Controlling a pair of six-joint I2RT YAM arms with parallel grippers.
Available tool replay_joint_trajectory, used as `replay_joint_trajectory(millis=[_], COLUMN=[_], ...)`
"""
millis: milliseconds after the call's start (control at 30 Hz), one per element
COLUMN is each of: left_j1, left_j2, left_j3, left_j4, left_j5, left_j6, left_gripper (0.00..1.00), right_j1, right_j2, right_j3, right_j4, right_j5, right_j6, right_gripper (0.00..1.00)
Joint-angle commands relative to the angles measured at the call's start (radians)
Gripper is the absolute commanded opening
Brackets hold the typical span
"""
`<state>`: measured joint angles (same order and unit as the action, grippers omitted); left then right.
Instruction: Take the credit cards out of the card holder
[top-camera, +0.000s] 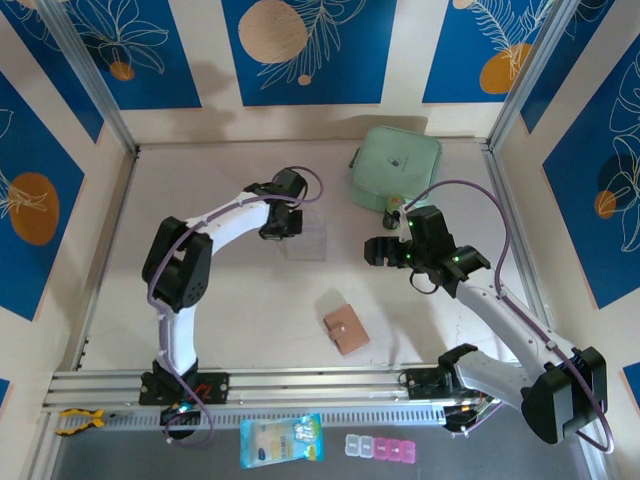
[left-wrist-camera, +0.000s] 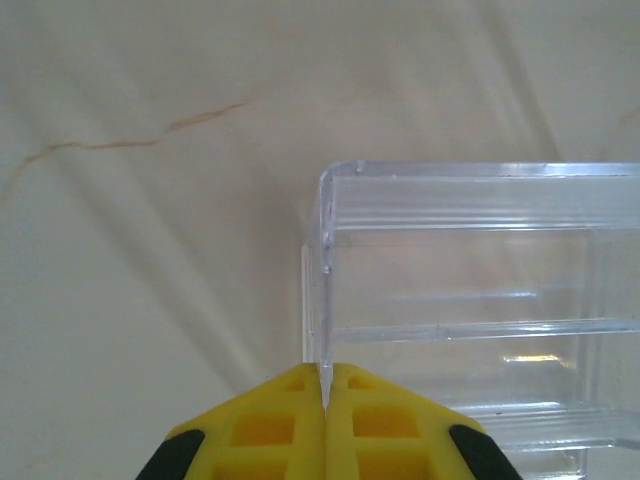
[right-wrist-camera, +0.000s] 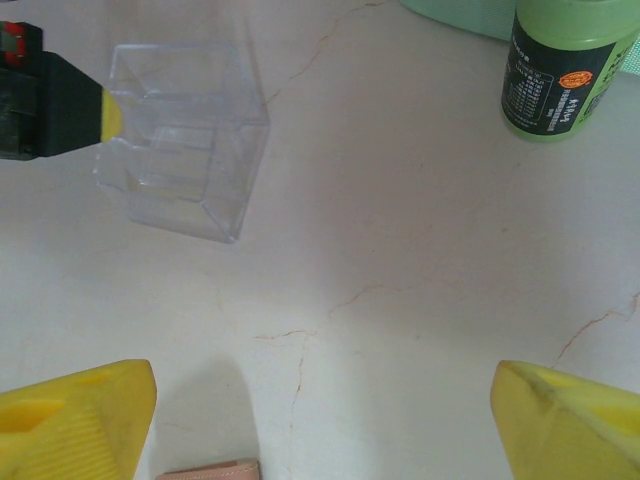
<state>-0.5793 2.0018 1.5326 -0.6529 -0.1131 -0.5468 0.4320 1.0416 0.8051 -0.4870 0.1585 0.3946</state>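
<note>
- holder (top-camera: 346, 331): lies flat on the surface (top-camera: 230, 300), lower ctr of top view, near the arm bases. It's folded shut w/ nothing touching it.
- cards: judged to be tucked inside the shut holder, so the task is barely begun.
- Step in hand, as I read it: L pincer moves the clear box, while R pincer (right-wrist-camera: 320, 410) stays still. Its fingers stand wide apart w/ nothing btwn them, hovering over bare surface, and a sliver of the holder peeks at the bottom edge of its view.
- To grip the holder well w/ R pincer: pull back toward the bottom of the frame until the holder sits centred btwn the fingers. Turn the wrist to match its tilt and pinch across the short side, low, so the thin edge doesn't slide out. Opening the fold prob needs a 2nd grip, so free the other arm first.
- Axis: in top view the long axis runs upper left to lower right, fairly steep. The snap tab is too small to say which end it faces.
- L pincer (left-wrist-camera: 325, 385): fingers pressed together, clamped on a thin wall of the clear box (left-wrist-camera: 470, 300), upper ctr of top view, well apart from the holder.
- Further out: bottle (right-wrist-camera: 560, 70) and pouch (top-camera: 395, 168), upper right, not in the way.
</note>
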Motion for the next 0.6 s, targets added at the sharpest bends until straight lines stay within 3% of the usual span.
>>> replay_joint_trajectory(millis=[0,233,567], left_j1=[-0.040,-0.075,-0.075], left_j2=[0.047,0.098,0.052], left_j3=[0.078,0.143,0.114], left_j4=[-0.040,-0.072,-0.091], left_j5=[0.009,-0.034,-0.123], left_j6=[-0.033,-0.047,-0.067], left_gripper=[0.05,0.05,0.10], right_j1=[0.006,0.004,0.002], right_j2=[-0.023,-0.032,-0.046], right_j3=[0.011,0.016,0.013], right_j4=[0.002,-0.005,-0.012], right_j5=[0.012,0.012,0.009], right_j6=[0.003,-0.010,-0.007], right_gripper=[0.87,0.87,0.87])
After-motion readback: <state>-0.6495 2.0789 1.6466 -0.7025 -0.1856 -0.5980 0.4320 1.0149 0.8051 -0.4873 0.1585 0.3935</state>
